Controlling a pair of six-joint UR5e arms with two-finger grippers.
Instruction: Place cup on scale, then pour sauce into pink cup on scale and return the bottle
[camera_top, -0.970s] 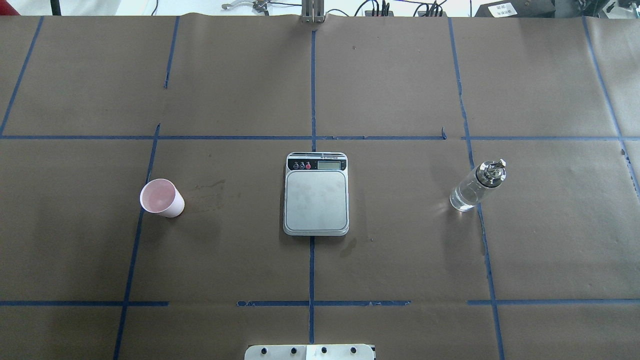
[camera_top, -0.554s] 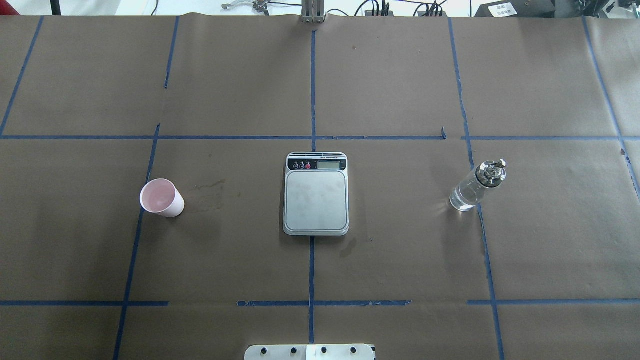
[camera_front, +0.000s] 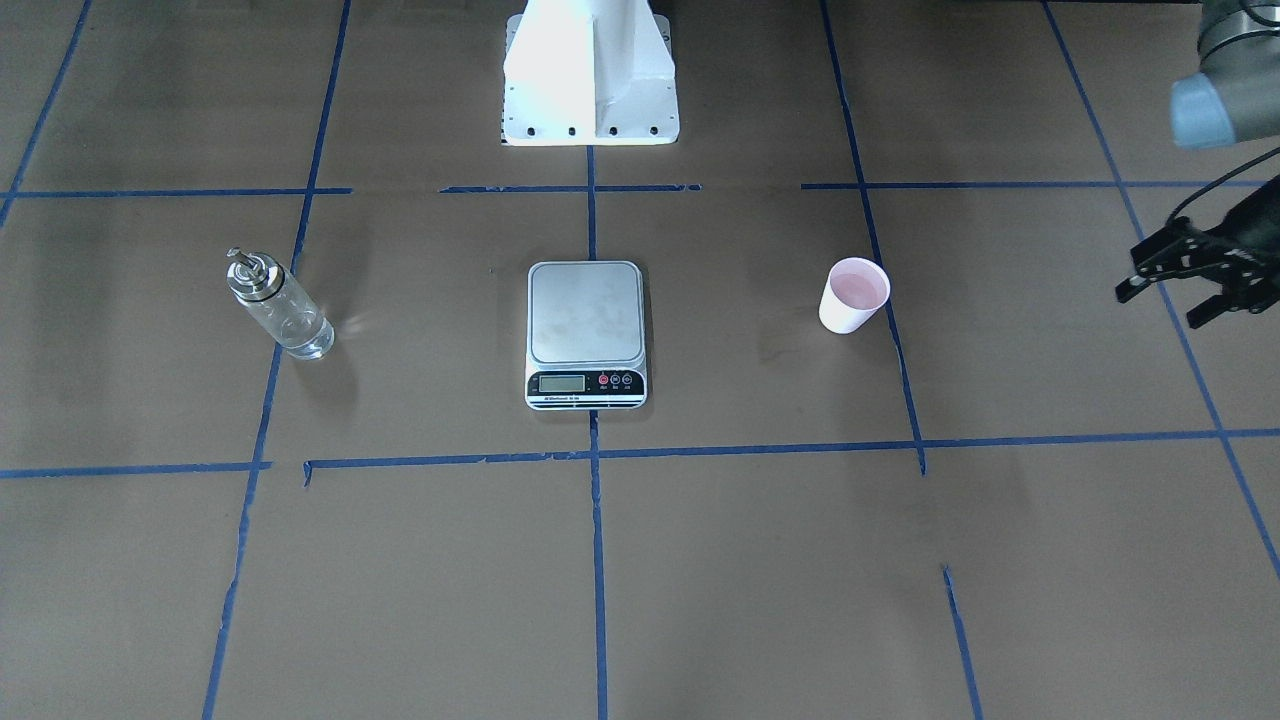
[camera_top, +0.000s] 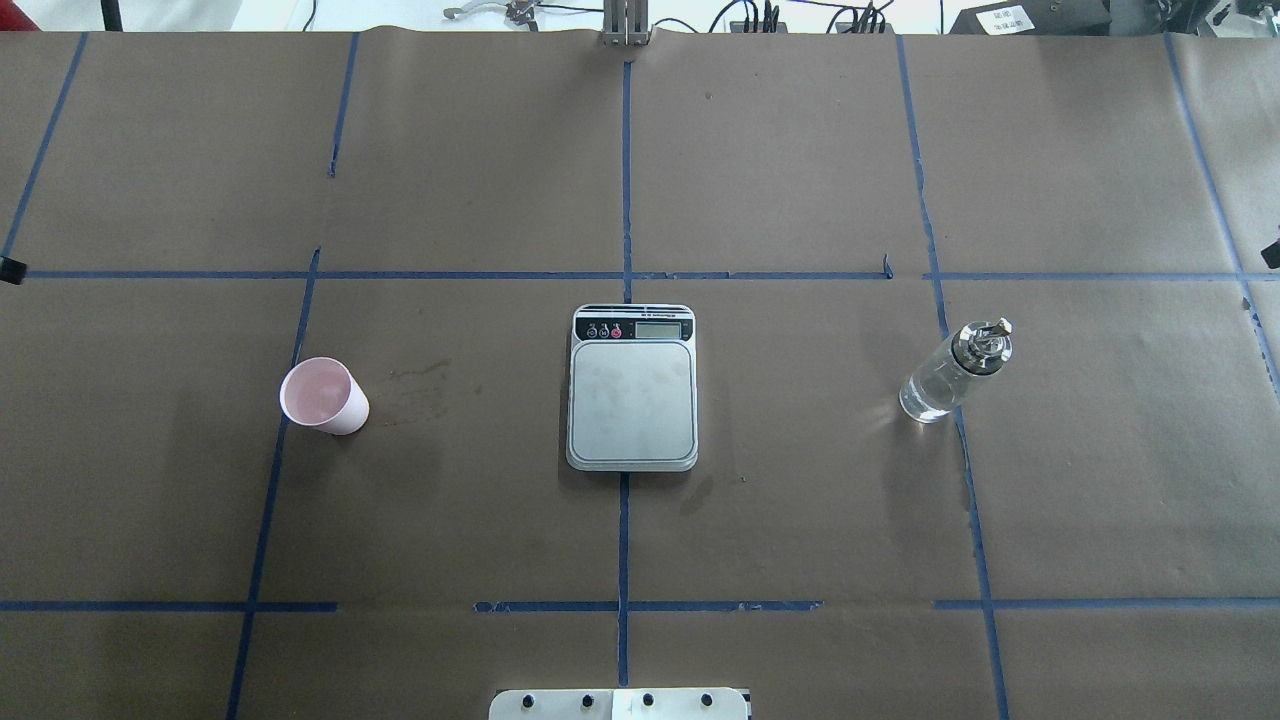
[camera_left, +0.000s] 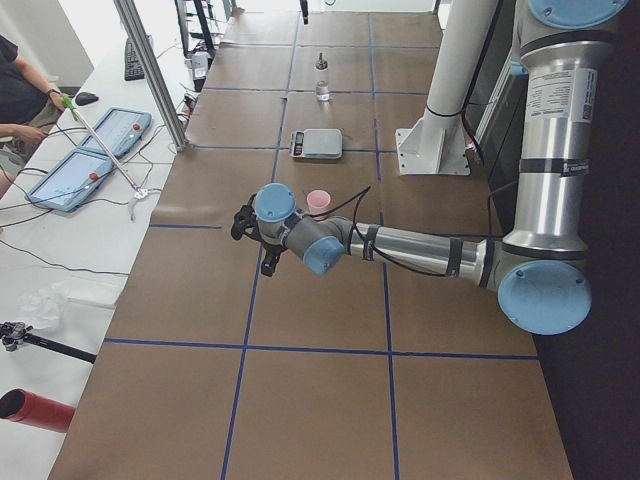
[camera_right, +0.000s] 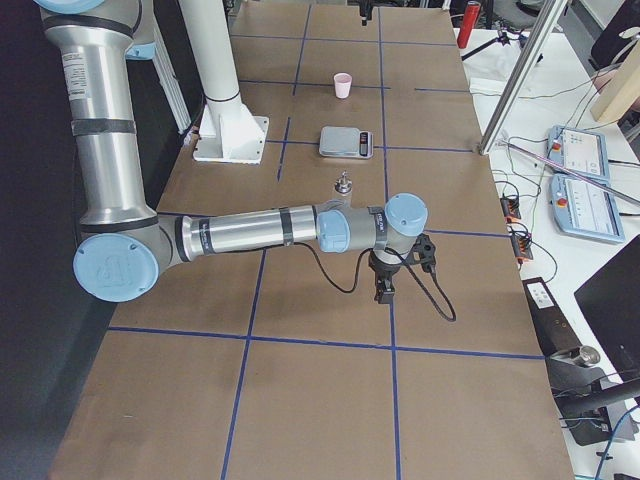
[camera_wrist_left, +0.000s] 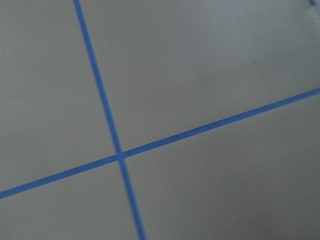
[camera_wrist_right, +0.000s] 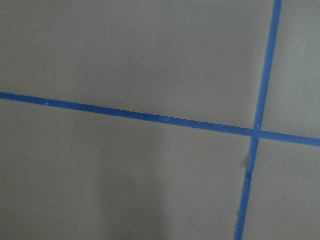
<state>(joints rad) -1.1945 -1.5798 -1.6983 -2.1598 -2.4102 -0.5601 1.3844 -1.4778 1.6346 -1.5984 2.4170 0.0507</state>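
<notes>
The pink cup (camera_top: 322, 397) stands upright on the table, left of the scale (camera_top: 632, 400), whose steel platform is bare. The clear glass bottle (camera_top: 950, 375) with its metal spout stands right of the scale. In the front-facing view the cup (camera_front: 853, 294), scale (camera_front: 586, 330) and bottle (camera_front: 275, 308) stand in a row. My left gripper (camera_front: 1160, 305) is open and empty at that view's right edge, well outside the cup. My right gripper (camera_right: 403, 270) hovers over bare table beyond the bottle (camera_right: 344, 184); it is open.
Brown paper with blue tape lines (camera_top: 625, 270) covers the table. The robot's white base (camera_front: 590, 75) stands behind the scale. Both wrist views show only paper and tape crossings. Tablets and cables lie on a side bench (camera_left: 95, 150).
Small black tips of both grippers have come into the overhead view at its left and right edges. The cup, scale and bottle have not moved.
</notes>
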